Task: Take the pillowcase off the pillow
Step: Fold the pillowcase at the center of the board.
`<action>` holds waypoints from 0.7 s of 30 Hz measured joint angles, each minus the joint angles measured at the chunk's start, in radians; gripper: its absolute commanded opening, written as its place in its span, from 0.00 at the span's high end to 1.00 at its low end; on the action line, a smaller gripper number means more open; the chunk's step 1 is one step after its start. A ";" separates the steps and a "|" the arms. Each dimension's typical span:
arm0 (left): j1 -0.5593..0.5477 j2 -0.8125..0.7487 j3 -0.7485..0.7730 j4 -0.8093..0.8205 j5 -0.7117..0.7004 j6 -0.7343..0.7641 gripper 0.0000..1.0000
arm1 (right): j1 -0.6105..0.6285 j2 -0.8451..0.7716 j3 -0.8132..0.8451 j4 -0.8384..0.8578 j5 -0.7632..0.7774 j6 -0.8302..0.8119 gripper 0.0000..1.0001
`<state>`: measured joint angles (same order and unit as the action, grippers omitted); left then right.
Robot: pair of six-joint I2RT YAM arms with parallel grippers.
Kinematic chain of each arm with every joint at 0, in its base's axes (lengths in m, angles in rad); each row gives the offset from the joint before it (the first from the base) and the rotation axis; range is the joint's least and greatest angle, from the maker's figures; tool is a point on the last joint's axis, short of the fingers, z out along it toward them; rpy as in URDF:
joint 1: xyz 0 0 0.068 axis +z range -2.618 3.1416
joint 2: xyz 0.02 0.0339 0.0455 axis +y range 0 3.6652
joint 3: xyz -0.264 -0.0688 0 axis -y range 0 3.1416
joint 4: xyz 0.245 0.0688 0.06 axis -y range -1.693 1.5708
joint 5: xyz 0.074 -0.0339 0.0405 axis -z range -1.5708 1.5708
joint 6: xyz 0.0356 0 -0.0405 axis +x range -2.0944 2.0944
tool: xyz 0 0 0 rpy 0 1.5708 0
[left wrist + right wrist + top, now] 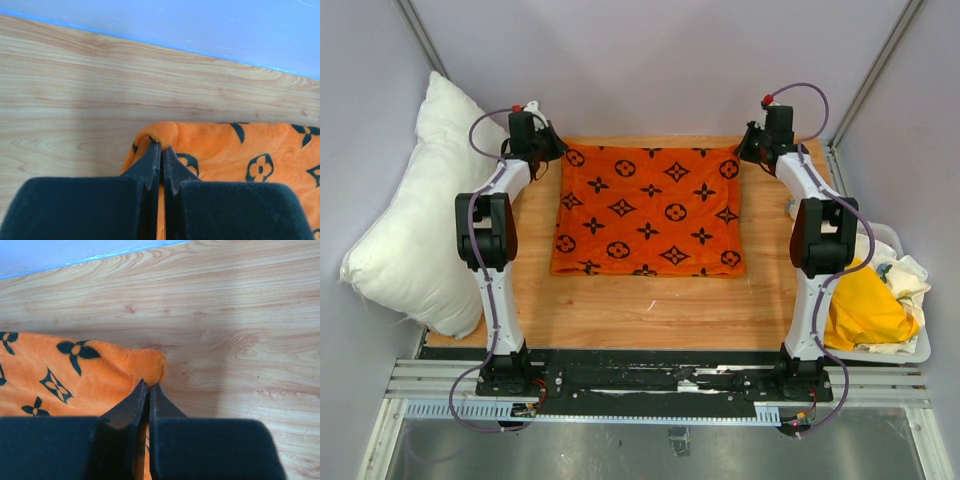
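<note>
Pinching one far corner of the orange pillowcase (648, 210) in the left gripper (161, 148) and the other in the right gripper (148, 385), each pair of jaws pressed together on a fold of fabric. Its far edge is held up off the table between the two grippers, well inside the table (650, 315) edges, with bare wood ahead of both fingertips up to the wall (200, 25) and more outboard. Counting: one pillowcase, two grippers, one white pillow (415, 220) well outside the left gripper.

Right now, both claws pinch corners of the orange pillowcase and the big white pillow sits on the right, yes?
No. The top view shows the pillow on the left, not the right. The rest is right: the left claw and the right claw each pinch a corner of the pillowcase.
</note>
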<state>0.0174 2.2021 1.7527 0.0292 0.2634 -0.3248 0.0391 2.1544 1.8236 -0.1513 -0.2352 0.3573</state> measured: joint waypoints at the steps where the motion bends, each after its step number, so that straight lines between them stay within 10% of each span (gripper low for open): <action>1: 0.000 0.000 -0.002 0.000 0.000 0.003 1.00 | -0.001 0.000 0.000 0.000 -0.001 0.000 0.99; 21: 0.000 -0.397 -0.531 0.201 -0.036 -0.017 1.00 | -0.002 -0.414 -0.477 0.122 0.004 0.011 0.99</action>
<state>0.0174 1.8053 1.2217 0.2298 0.2272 -0.3420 0.0376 1.7409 1.3464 -0.0288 -0.2314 0.3687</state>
